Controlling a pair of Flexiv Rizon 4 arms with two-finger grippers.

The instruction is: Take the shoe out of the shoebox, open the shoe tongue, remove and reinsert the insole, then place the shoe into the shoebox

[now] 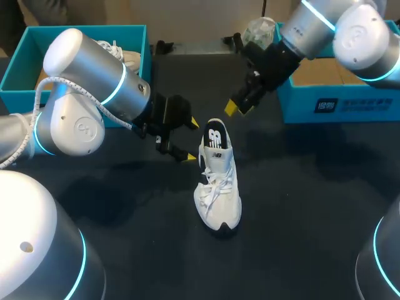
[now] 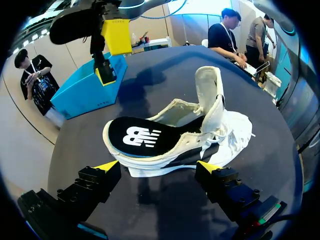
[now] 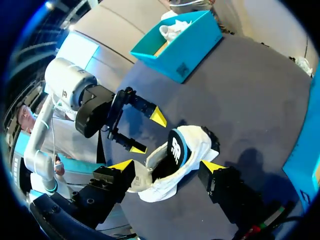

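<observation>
Arms enter from the frame's left edge and upper right. The left end effector hangs low, fingers spread wide and empty, just beside the heel of the white sneaker. The right end effector hovers above that heel, also open and holding nothing. The sneaker stands mid-frame on the dark bench, its black insole poking up. One teal shoebox sits upper left, another teal box upper right.

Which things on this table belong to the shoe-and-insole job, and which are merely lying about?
Belongs to the job:
white shoe in the middle
black insole, sticking up from its heel
teal shoebox at the right, probably the one in use

Lying about:
second teal box at the left
spare white shoe inside it
</observation>
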